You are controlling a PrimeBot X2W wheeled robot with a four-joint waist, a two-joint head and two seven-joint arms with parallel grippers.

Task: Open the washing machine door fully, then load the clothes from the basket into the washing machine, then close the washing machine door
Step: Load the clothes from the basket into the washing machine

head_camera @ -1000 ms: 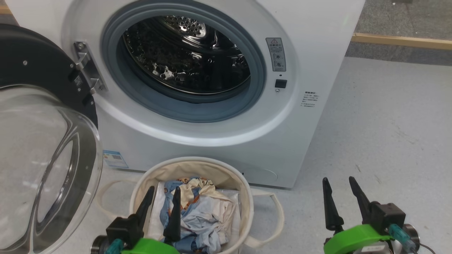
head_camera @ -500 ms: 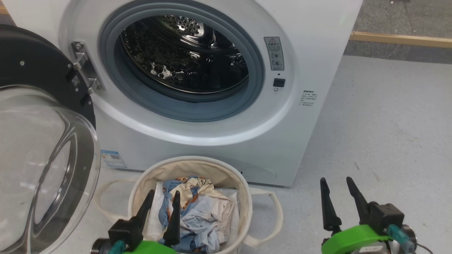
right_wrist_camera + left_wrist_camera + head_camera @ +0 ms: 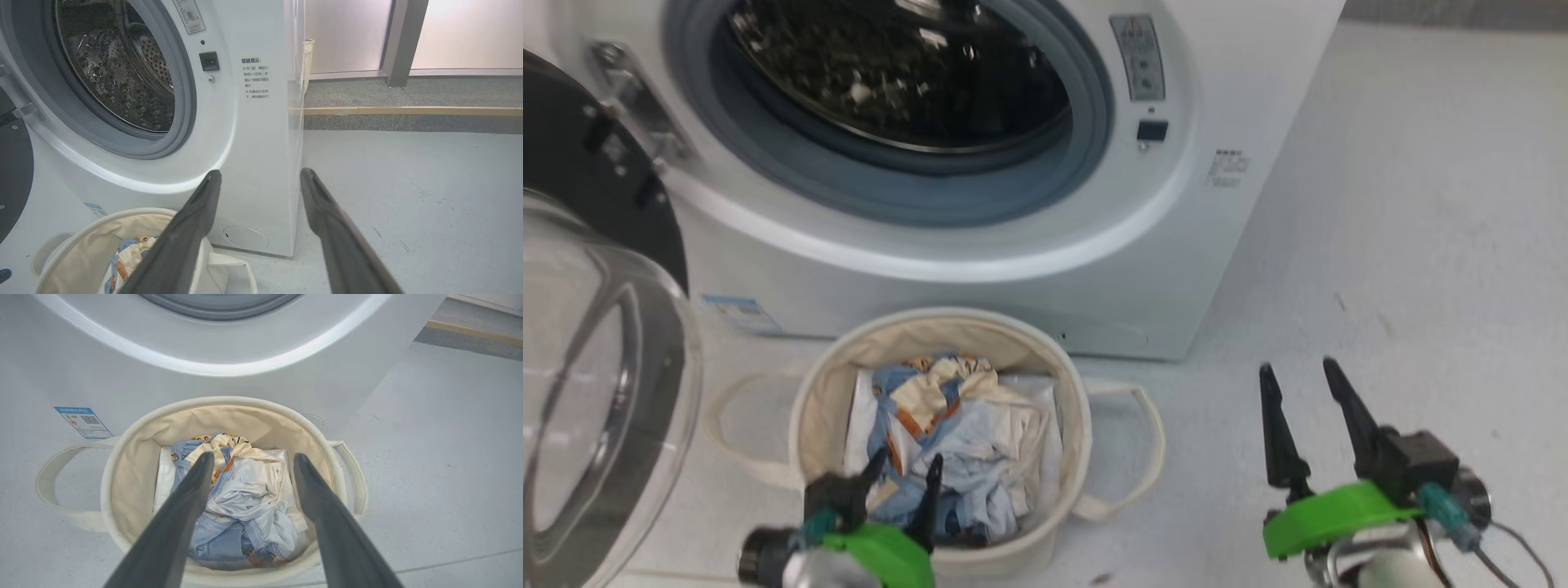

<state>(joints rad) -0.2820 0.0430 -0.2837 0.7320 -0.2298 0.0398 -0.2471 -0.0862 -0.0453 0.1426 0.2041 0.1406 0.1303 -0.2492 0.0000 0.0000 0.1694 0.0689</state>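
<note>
The white washing machine (image 3: 980, 269) stands with its washing machine door (image 3: 596, 384) swung open to the left, its glass bowl facing me. The steel drum (image 3: 118, 73) looks bare inside. In front sits the basket (image 3: 947, 317), a cream canvas tub holding the clothes (image 3: 956, 425), a light-blue and cream bundle. My left gripper (image 3: 909, 457) hangs open well above the bundle; in the left wrist view the left gripper (image 3: 254, 456) frames the clothes (image 3: 241, 490) without touching them. My right gripper (image 3: 1297, 366) is open over bare floor right of the basket.
Grey floor (image 3: 1421, 245) stretches open to the right of the machine. A wooden strip (image 3: 408, 110) crosses the floor farther back, with a grey pillar (image 3: 402, 41) behind it. The basket's looped handles (image 3: 1131, 457) stick out at both sides.
The head camera has tipped down, so the machine sits higher in view. My left gripper has sunk lower over the clothes in the basket. The right gripper has kept its place.
</note>
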